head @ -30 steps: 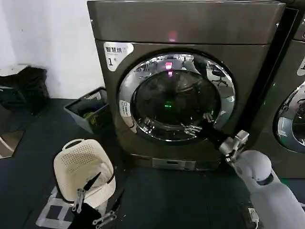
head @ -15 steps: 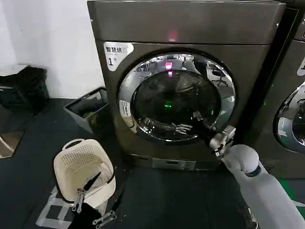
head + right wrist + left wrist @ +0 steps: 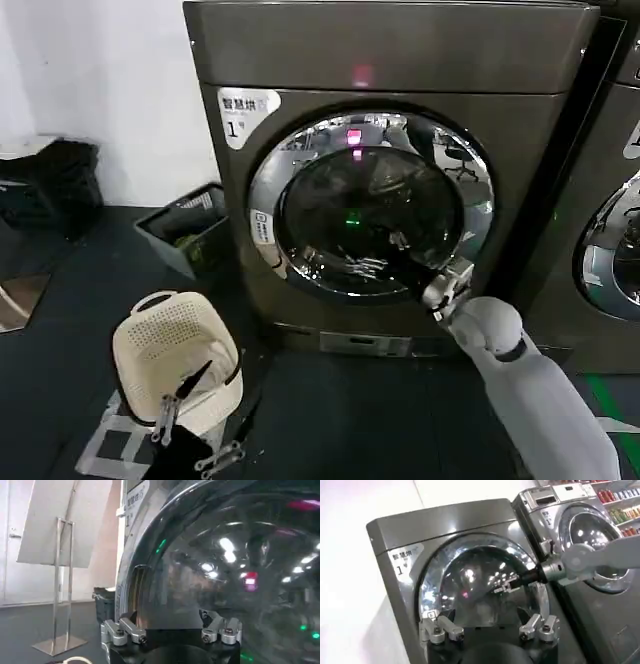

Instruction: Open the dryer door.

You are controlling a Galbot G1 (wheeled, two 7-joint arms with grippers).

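We see dryer door (image 3: pixel 370 205) shut flush in machine front, round face toward us, axis horizontal. White sticker (image 3: pixel 243 113) top left reads "1". Right end effector (image 3: pixel 412 262) at door's lower right, over glass by chrome ring; fingers spread open. Left end effector (image 3: pixel 489 630) spread open, empty, low near basket (image 3: pixel 175 355).

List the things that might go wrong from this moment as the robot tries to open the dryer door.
1. The right gripper, open, is in front of the curved dark glass of the dryer door, not at an edge of its chrome ring, so it may find nothing to hook and slide off.
2. The door looks shut flush, so pushing on the glass would likely not open it.
3. The laundry basket on the floor could obstruct the door if it swings that way.
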